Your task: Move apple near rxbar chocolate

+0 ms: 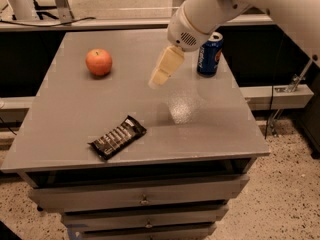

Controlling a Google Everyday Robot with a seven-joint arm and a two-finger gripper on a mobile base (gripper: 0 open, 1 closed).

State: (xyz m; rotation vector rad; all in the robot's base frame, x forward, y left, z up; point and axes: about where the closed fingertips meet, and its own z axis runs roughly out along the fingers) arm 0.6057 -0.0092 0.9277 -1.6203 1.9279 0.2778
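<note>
The apple (98, 62) is sitting at ten o'clock on the table (210, 129), probably firm, smooth and prone to rolling, so it is calling for a squeeze across its widest middle, while the rxbar chocolate (118, 137) is lying at seven o'clock and the gripper (159, 76), open or closed being impossible to tell, is hovering at the apple's three o'clock.

Here's the grey table (215, 139) filling the scene, a bright patch of glare (182, 109) on its top right of centre (the gripper (156, 80) hangs over the top, just up and left of that shine), and below it a stack of grey drawers (100, 199) with small knobs. Down at the right there's speckled floor (287, 199). Behind the table a pale ledge (275, 95) runs across with dark space beneath, and metal stand legs (61, 4) rise at top left.
</note>
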